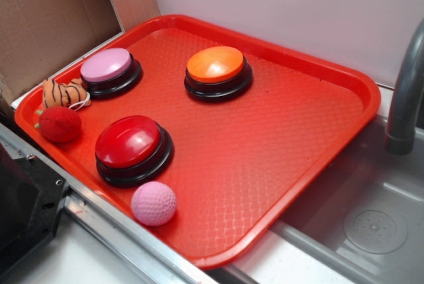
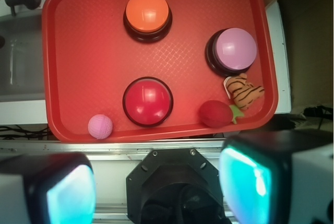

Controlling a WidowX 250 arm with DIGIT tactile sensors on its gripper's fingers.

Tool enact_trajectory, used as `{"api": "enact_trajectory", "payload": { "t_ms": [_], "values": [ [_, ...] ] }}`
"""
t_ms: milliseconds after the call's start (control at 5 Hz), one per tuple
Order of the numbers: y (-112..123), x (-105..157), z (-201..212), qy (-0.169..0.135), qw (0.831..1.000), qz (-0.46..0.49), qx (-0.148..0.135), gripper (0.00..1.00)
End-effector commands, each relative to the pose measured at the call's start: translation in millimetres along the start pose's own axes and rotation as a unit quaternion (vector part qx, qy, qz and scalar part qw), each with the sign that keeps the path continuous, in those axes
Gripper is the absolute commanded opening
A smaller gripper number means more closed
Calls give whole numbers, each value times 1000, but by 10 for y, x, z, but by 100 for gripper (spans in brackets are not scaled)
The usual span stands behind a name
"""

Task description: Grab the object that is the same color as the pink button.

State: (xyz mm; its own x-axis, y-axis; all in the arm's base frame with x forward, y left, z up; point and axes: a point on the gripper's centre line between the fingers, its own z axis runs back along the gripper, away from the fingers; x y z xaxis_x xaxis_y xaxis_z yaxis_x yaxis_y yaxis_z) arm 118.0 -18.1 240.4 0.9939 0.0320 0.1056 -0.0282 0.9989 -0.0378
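Tray: red plastic tray [image 1: 318, 138] with a textured floor and raised rim, lying on the counter beside a steel sink [image 1: 371, 224]; everything below rests on it
Pink ball: small pale pink ball [image 1: 154, 203] with a dimpled surface, lying at the tray's near edge in the exterior view, just beside the red button and close to the rim; in the wrist view it shows at the lower left of the tray [image 2: 100, 126]
Pink button: round, pale pink dome on a black base [image 1: 106, 67], near the tray's far left corner in the exterior view, well apart from the pink ball
Red button: glossy red dome on a black base [image 1: 130, 143], between the pink ball and the pink button
Orange button: orange dome on a black base [image 1: 216, 67], toward the tray's back, apart from the others
Red toy: red plush fruit or vegetable with green leaves against the left rim, touching or almost touching the tiger toy
Tiger toy: small orange and black striped plush [image 1: 63, 92], lying between the red toy and the pink button
Gripper: seen only in the wrist view [image 2: 156, 190], its two fingers [image 2: 245, 182] spread wide with nothing between them, held high above the tray and off its near edge, not touching any object
Tap: grey spout [image 1: 404, 98] rising over the sink at the right
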Motion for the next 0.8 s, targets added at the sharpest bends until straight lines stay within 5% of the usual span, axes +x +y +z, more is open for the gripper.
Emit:
{"api": "enact_trajectory", "payload": {
  "t_ms": [0,400,600],
  "values": [
    [0,0,0,0,1000,0,0,100],
    [-227,63,-350,1,1000,-31,6,100],
    [-413,37,-698,27,999,-18,36,100]
  ]
}}
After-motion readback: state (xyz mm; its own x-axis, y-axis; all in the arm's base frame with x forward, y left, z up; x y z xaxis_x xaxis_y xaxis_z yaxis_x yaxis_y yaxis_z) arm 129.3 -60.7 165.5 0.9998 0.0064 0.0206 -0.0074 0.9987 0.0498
